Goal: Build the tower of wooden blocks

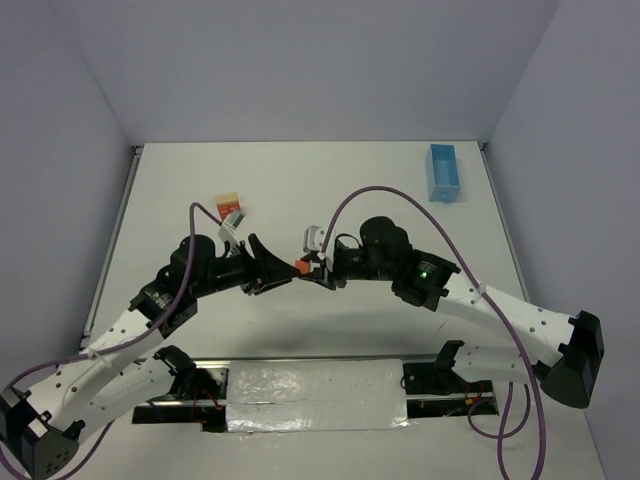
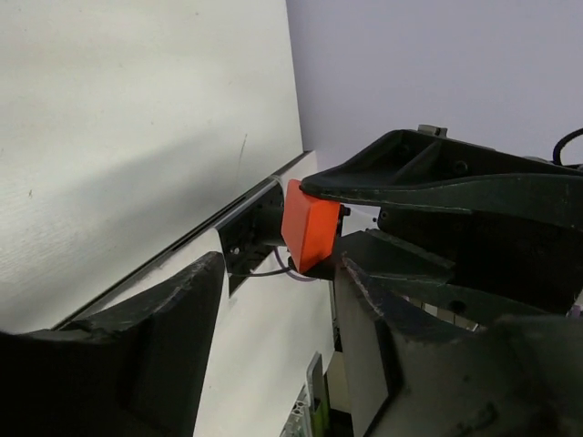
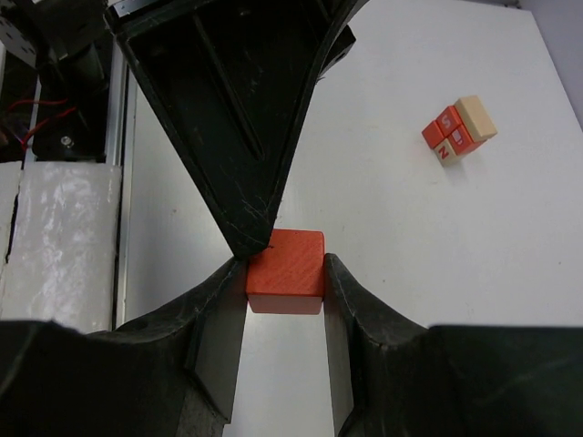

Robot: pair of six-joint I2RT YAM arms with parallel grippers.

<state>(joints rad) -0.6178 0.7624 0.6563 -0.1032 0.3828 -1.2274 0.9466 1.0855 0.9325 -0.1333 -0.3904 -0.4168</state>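
The red-orange block [image 3: 285, 270] is being pinched above the table [image 1: 330, 175] by the right gripper [image 3: 284, 273], just ahead of the left gripper [image 2: 278, 278], whose fingers are being held apart, nearer the block stack [image 1: 230, 203].

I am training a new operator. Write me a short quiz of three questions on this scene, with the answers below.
1. True or false: the right pincer is shut on the red-orange wooden cube.
2. In the top view, the light-blue rectangular tray stands: A) at the far right of the white table; B) at the near left; C) in the middle.
3. Which two colours show in the small stack of wooden blocks?
Key: 1 true; 2 A; 3 red-orange and pale tan.
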